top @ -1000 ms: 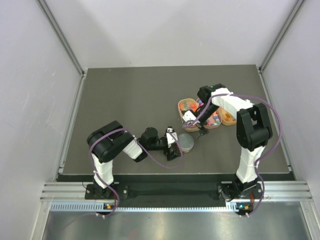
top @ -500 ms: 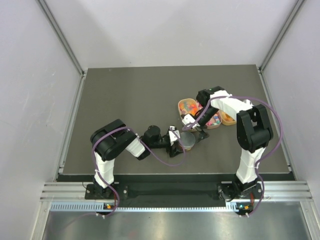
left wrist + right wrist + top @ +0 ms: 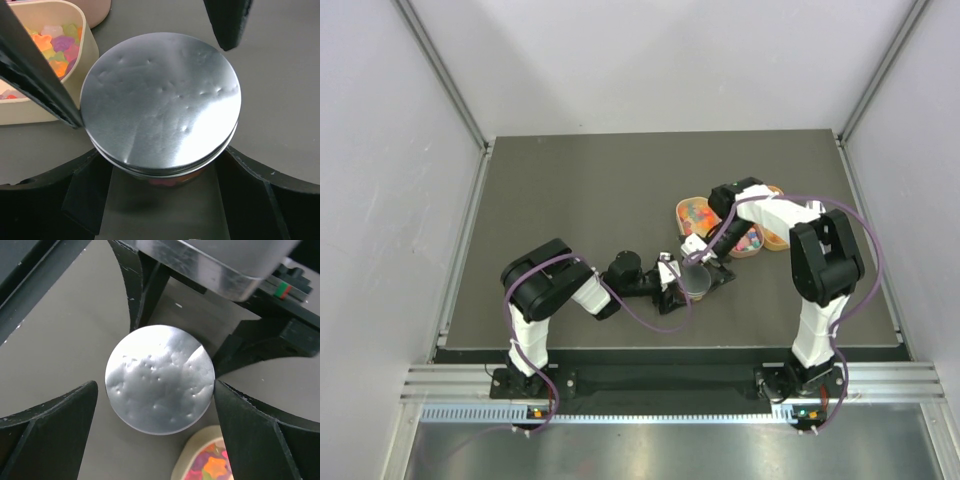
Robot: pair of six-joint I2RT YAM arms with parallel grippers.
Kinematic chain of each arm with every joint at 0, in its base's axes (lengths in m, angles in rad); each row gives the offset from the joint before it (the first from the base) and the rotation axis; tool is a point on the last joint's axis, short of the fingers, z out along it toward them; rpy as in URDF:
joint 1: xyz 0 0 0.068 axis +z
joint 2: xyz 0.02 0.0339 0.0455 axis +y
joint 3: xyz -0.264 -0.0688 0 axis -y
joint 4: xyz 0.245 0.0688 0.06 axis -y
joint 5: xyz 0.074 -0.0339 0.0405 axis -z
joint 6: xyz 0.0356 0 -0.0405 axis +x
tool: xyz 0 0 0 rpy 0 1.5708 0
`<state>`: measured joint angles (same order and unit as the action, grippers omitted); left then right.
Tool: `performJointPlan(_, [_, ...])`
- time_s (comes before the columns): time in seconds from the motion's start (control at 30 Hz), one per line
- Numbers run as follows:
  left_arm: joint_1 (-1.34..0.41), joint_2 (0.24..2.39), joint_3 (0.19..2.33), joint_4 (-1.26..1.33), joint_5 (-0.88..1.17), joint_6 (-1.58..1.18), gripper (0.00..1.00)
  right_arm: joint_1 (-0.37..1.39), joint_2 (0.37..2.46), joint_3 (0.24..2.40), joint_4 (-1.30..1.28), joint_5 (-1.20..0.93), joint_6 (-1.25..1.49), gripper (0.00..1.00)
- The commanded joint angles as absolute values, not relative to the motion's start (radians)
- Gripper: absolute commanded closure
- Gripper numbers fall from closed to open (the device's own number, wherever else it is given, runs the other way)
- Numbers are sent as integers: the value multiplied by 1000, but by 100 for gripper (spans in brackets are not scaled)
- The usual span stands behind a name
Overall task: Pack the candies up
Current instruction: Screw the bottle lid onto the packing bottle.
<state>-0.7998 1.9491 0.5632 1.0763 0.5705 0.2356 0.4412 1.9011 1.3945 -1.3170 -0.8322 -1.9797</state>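
Here, the round silver-lidded jar is clamped by the left gripper, while the right gripper is spread wide around it; tiny multicoloured candies are held in an oval tan tray just beside the jar.

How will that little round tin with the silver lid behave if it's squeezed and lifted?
The round tin looks stiff, so it probably won't crush. Its curved wall might slip or twist. The dimpled lid likely dents easily.
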Motion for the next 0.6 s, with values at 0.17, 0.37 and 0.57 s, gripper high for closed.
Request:
performJointPlan(0.17, [-804, 1983, 540, 950, 537, 291, 24, 468, 1858, 1355, -1353, -876, -2435, 10])
performJointPlan(0.37, [-801, 1974, 537, 945, 525, 284, 24, 477, 1833, 1319, -1270, -865, -2309, 25])
performJointPlan(0.57, [-793, 1953, 543, 907, 502, 276, 29, 489, 1760, 1198, -1103, -830, -2098, 28])
